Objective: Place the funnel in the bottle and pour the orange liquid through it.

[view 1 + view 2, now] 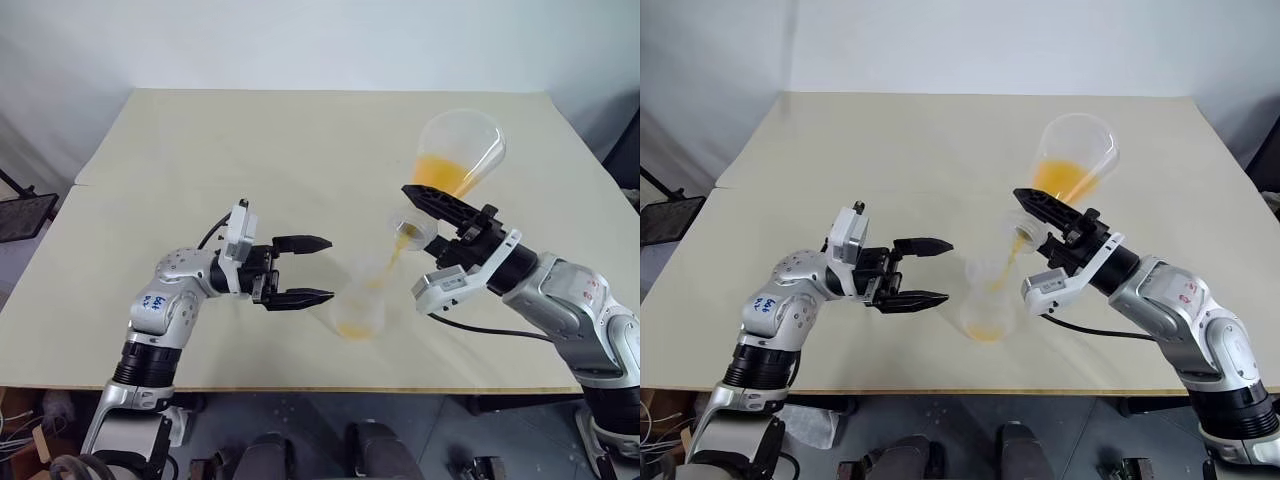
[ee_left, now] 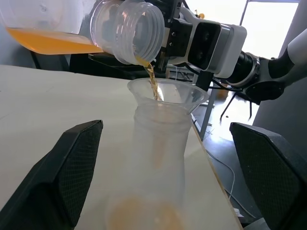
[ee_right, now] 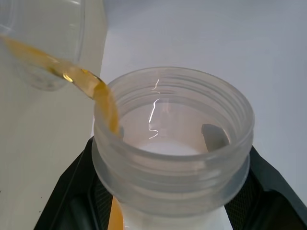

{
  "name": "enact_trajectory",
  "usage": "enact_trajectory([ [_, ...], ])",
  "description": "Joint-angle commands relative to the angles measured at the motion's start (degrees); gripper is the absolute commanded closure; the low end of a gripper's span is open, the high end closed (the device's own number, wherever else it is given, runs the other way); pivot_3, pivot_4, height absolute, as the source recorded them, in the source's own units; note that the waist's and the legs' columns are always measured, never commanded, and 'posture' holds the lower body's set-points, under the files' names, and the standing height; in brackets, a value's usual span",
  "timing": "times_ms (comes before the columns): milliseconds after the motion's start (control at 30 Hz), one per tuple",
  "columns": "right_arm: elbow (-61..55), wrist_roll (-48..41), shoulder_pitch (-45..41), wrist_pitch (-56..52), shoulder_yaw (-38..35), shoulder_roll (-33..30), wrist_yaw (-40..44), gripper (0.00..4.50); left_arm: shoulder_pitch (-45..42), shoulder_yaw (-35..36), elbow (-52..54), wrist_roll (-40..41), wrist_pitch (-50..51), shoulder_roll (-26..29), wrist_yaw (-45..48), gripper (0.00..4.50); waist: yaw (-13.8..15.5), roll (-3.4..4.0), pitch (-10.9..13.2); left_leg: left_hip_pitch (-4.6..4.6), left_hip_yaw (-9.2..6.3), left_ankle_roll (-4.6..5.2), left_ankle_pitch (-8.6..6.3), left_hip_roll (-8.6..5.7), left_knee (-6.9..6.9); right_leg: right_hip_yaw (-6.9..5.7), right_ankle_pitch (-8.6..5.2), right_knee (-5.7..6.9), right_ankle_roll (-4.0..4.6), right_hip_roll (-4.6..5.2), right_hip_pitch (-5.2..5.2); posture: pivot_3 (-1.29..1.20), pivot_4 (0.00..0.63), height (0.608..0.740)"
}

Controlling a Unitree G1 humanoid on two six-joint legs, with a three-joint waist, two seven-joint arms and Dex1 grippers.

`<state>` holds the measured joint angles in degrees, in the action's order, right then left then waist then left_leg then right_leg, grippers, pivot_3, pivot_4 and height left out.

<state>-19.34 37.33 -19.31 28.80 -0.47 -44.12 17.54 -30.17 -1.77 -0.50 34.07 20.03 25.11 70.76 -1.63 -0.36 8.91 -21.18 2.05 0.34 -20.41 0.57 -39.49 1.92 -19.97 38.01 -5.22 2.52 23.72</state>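
The bottle [image 1: 358, 308] stands upright near the table's front edge, with the clear funnel [image 2: 192, 98] seated in its neck. A shallow pool of orange liquid [image 1: 354, 328] lies on its bottom. My right gripper [image 1: 415, 215] is shut on the neck of a second clear flask [image 1: 462, 145], held tilted above and to the right of the funnel. Orange liquid [image 1: 443, 176] sits in that flask, and a thin stream [image 2: 153, 86] runs from its rim into the funnel. My left gripper [image 1: 330, 268] stays open just left of the bottle, its fingers apart from the glass.
The beige table [image 1: 250, 150] stretches far behind both arms. Its front edge [image 1: 300, 388] runs close below the bottle. A black rack [image 1: 25, 215] stands off the table's left side, and a dark object [image 1: 625, 150] off its right side.
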Motion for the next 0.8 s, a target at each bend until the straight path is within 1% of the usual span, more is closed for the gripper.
enact_trajectory([
  [33, -1.4, 0.0, -1.1, 0.4, -2.0, -0.2, -1.6, 2.03, 0.0, 0.2, 1.9, 0.6, -0.3, -0.2, 0.0, 0.0, 0.0, 0.0, 0.0, 0.0, 0.0, 0.0, 0.0, 0.0, 0.0, 0.0, 0.0, 0.0, 0.0, 0.0, 0.0, 0.0, 0.15, 0.74],
  [800, -3.8, 1.2, -1.8, -0.5, -0.1, 1.8, -0.4, 2.03, -0.8, -0.2, 0.8, 0.3, -0.7, -1.1, 0.5, 0.0, 0.0, 0.0, 0.0, 0.0, 0.0, 0.0, 0.0, 0.0, -0.02, 0.0, 0.0, 0.02, 0.0, 0.0, 0.0, 0.0, 0.15, 0.74],
])
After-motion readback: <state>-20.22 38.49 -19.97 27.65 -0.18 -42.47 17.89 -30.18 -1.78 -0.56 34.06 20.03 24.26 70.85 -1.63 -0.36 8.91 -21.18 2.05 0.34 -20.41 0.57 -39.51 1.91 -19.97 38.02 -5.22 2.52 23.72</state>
